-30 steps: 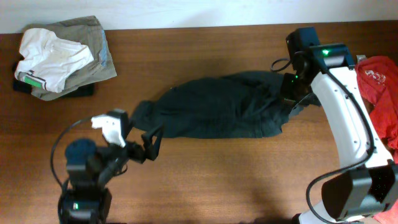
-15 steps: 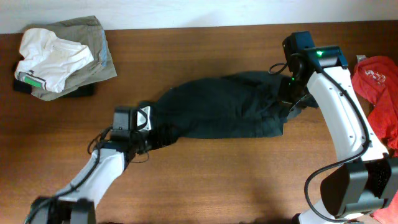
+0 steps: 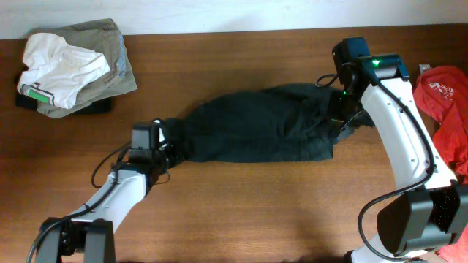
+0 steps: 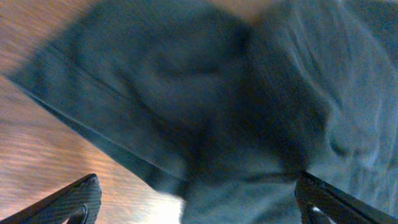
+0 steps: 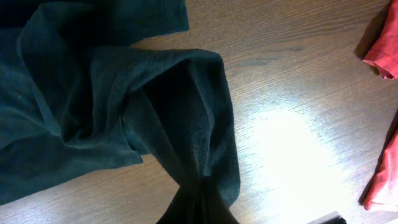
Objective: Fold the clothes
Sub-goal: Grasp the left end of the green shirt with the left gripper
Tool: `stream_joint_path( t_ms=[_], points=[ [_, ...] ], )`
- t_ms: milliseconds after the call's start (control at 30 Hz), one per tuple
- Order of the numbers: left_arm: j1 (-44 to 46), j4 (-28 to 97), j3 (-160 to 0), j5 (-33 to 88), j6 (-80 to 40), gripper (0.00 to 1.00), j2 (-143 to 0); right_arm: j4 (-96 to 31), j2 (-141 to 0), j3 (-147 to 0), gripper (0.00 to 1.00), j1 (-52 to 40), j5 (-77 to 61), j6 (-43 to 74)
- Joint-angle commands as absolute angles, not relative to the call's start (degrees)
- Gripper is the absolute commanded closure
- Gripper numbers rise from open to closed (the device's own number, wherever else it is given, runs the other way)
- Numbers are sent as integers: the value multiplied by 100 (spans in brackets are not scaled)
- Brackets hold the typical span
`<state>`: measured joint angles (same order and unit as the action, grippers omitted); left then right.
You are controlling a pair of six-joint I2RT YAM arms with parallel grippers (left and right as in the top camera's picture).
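Observation:
The black T-shirt (image 3: 256,124) lies bunched in a long strip across the middle of the table; no white lettering shows. My left gripper (image 3: 170,144) is at the shirt's left end. In the left wrist view its jaws (image 4: 199,208) are wide open, with the blurred dark cloth (image 4: 249,93) between and ahead of them. My right gripper (image 3: 342,117) is at the shirt's right end, with a gathered fold of the shirt (image 5: 186,118) running into its jaws (image 5: 199,214). The fingers show, shut on the cloth.
A pile of a white garment (image 3: 58,62) and an olive garment (image 3: 113,47) lies at the back left. A red garment (image 3: 446,102) lies at the right edge and shows in the right wrist view (image 5: 385,43). Bare wood table (image 3: 256,204) lies in front.
My left arm has swung down to the shirt's left end, and its open jaws now straddle the cloth. The right arm has barely moved.

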<state>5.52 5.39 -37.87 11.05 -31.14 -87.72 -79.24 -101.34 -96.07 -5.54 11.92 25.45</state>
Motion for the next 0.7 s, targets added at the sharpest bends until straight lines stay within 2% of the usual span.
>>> stream_joint_path(
  t_ms=[0,133,467,533,667],
  points=[
    [-38,578,-3920,1173,-3166,1,-8814,-7931,-10143,-9577,96,-506,1203,2552],
    [-541,858,-3920,1227,-3166,1,-8818,-7924,-10145,-9577,96,-506,1201,2552],
    [-342,51,-4056,1463,-2912,2,-9496,-7926,-10145,-9577,96,-508,1201,2554],
    [-261,301,-4300,1326,-2683,2,-9789,-7929,-10145,-9577,96,-508,1201,2552],
    [16,1542,-5133,250,-2362,1,-10204,-7926,-10145,-9577,96,-508,1201,2554]
  ],
)
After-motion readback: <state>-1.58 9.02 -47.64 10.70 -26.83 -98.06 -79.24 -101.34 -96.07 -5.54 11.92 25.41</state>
